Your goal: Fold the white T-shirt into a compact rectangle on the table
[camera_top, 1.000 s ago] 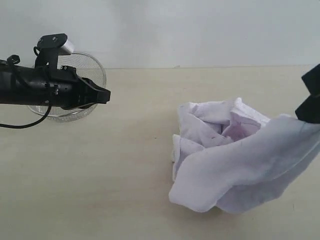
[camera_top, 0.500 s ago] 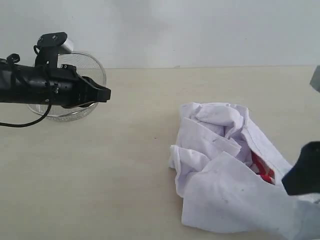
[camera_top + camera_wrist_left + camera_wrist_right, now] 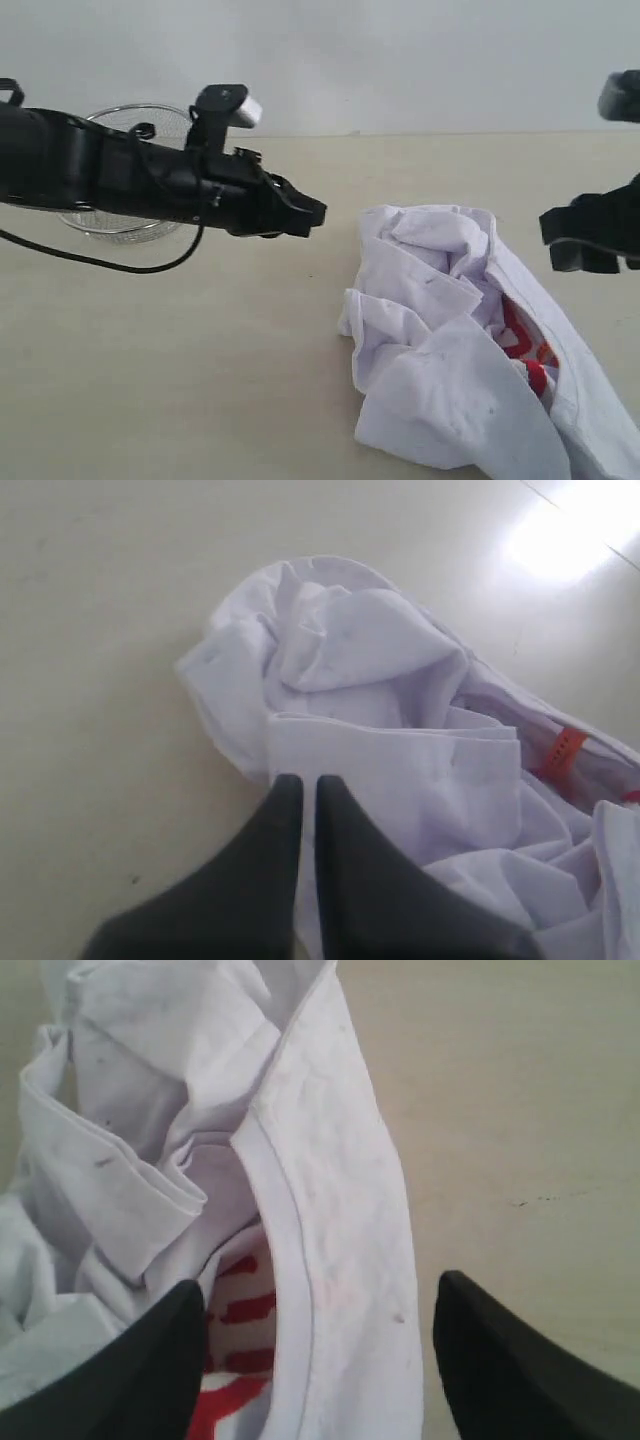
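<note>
The white T-shirt (image 3: pixel 450 330) lies crumpled on the right half of the table (image 3: pixel 200 380). The left gripper (image 3: pixel 318 212) hovers clenched and empty beside it. The right gripper (image 3: pixel 552 243) hangs above, jaws apart, holding nothing. It would be best to pinch a single edge layer and spread it flat first.

White T-shirt (image 3: pixel 440 330) with red print on beige table (image 3: pixel 200 380).
Shirt fabric white with faint grey specks and smudges; red lettering (image 3: pixel 528 350) on white shows between the folds; small orange neck tag (image 3: pixel 562 754). Tabletop pale beige, plain, few tiny dark marks. Left gripper (image 3: pixel 318 213) and right gripper (image 3: pixel 553 243) both matte black. Wire-mesh basket (image 3: pixel 112 228) silvery. Wall (image 3: pixel 400 60) pale grey-white.
</note>
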### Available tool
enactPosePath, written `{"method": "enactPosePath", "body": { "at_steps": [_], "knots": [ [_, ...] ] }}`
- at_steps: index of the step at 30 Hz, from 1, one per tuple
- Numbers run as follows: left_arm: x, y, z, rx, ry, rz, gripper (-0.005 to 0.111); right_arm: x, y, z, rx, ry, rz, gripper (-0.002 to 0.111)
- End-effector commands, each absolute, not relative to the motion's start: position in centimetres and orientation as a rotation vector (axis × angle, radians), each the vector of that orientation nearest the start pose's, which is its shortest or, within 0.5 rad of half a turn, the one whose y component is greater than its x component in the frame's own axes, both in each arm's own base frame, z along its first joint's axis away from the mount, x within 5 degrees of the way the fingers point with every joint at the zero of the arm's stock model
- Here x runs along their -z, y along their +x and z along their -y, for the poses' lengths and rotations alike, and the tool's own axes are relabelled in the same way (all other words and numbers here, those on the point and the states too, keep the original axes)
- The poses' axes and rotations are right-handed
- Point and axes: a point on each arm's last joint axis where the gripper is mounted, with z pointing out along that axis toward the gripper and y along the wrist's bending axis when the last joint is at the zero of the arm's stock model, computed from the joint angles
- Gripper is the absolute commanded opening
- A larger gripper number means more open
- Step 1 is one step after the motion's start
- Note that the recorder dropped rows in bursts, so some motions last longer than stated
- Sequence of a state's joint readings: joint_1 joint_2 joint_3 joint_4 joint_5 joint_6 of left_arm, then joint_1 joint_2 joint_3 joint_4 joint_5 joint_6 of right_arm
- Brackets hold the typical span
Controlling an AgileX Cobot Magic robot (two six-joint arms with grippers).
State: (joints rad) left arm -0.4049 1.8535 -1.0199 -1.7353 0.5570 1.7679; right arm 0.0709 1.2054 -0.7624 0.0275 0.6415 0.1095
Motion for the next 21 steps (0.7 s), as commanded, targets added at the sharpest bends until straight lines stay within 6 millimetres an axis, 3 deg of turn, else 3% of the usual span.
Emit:
{"method": "enactPosePath", "body": {
  "at_steps": [1,6,11,17,21],
  "knots": [
    [-17.7,33.2,21.9,0.821,0.823,-2.114,0.005,-23.0,26.5,-2.0,-0.084,0.079,-2.638,0.057],
    [-16.5,34.4,25.5,0.853,0.912,-2.074,0.005,-19.9,29.7,-2.4,-0.115,0.076,-2.71,0.057],
    [-14.8,35.5,29.5,0.812,1.052,-2.038,0.005,-17.5,30.7,-2.7,-0.144,0.062,-2.768,0.057],
    [-10.0,36.8,29.5,0.652,1.12,-2.186,0.005,-16.8,30.9,-2.8,-0.143,0.04,-2.778,0.057],
    [-8.4,36.5,28.9,0.597,1.137,-2.293,0.005,-16.1,31.1,-2.8,-0.142,0.041,-2.801,0.057]
  ]
}}
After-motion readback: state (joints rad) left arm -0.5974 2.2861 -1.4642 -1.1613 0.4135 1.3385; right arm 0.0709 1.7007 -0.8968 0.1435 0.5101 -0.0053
